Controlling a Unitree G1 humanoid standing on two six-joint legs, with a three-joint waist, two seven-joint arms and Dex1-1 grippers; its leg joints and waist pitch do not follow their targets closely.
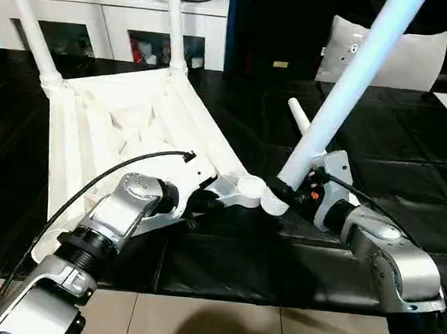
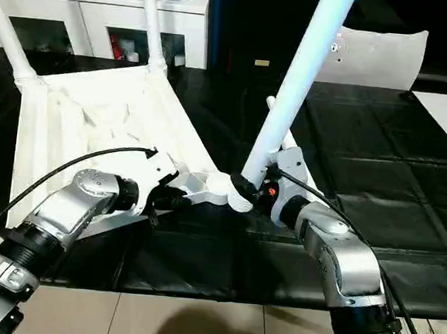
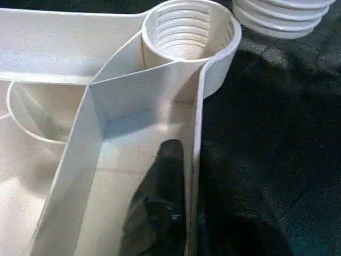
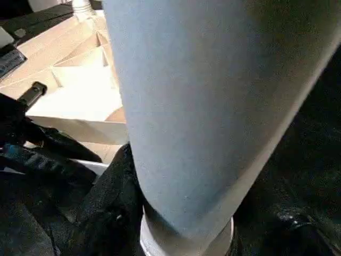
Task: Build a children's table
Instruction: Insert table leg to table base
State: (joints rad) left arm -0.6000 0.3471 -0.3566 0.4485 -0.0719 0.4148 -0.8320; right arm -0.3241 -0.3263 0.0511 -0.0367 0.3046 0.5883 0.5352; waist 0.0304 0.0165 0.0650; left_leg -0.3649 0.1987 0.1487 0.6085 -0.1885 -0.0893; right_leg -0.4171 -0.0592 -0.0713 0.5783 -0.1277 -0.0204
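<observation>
The white table top (image 1: 82, 136) lies upside down on the black mat, ribs up. Two legs (image 1: 26, 20) (image 1: 175, 24) stand in its far corner sockets. My left gripper (image 1: 202, 202) is shut on the rim wall just behind the near right corner socket (image 1: 251, 188). In the left wrist view one black finger (image 3: 160, 202) lies inside that wall below the threaded socket (image 3: 186, 32). My right gripper (image 1: 295, 194) is shut on the low end of a third leg (image 1: 345, 91), which leans up to the right. Its threaded end (image 1: 273, 204) rests beside the socket, not in it.
Another white leg (image 1: 297, 115) lies on the mat behind the held one. A grey-white cushion (image 1: 402, 57) leans at the back right, and a white cabinet (image 1: 104, 11) stands along the back left. Pale floor tiles (image 1: 219, 325) show at the mat's near edge.
</observation>
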